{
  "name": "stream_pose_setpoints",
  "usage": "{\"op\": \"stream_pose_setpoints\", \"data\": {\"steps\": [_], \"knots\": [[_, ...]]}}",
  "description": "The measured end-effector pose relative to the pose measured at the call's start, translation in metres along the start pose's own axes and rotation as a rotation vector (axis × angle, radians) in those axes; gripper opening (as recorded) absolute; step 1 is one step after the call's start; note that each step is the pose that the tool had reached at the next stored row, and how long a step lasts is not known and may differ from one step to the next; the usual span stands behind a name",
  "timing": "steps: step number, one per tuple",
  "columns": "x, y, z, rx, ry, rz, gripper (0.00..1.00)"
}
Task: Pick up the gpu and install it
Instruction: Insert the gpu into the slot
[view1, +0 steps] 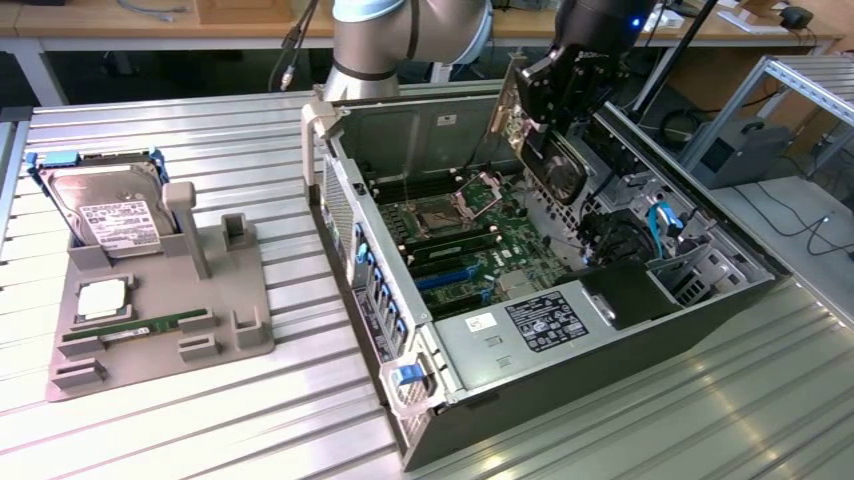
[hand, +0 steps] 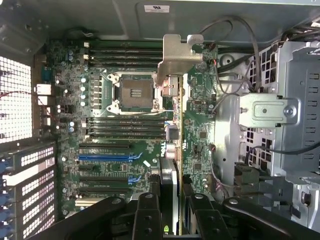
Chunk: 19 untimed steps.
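Check the gripper (view1: 571, 85): it is clenched on the gpu (view1: 558, 165) and holds the card on edge at 1 o'clock in the exterior view, above the open computer case (view1: 400, 380) and over its far side. The motherboard (view1: 467, 250) lies below, at about 7 o'clock from the card.

In the wrist view, the gripper (hand: 170, 202) fingers (hand: 147, 212) pinch the gpu (hand: 169, 175) edge-on. Its silver bracket (hand: 177, 55) stands over the motherboard (hand: 125, 165), just beside the CPU socket (hand: 135, 92).

In the exterior view, the grey holder (view1: 200, 320) sits at 9 o'clock from the case. It carries the hard drive (view1: 114, 215) and the memory stick (view1: 154, 327).
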<state>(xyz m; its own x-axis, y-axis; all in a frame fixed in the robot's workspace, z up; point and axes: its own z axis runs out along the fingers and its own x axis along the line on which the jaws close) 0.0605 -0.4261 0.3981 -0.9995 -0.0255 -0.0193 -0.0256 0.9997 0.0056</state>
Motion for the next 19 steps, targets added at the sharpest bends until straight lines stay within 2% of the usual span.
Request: {"op": "stream_pose_setpoints", "data": {"steps": [3, 5, 6, 14, 16, 19], "knots": [[0.0000, 0.0000, 0.0000, -0.0008, 0.0003, -0.039, 0.27], [0.0000, 0.0000, 0.0000, -0.0018, 0.0005, -0.093, 0.27], [0.0000, 0.0000, 0.0000, -0.0028, 0.0008, -0.143, 0.27], [0.0000, 0.0000, 0.0001, -0.0059, 0.0017, -0.305, 0.27], [0.0000, 0.0000, 0.0001, -0.0069, 0.0020, -0.359, 0.27], [0.0000, 0.0000, 0.0001, -0.0079, 0.0023, -0.409, 0.27]]}}
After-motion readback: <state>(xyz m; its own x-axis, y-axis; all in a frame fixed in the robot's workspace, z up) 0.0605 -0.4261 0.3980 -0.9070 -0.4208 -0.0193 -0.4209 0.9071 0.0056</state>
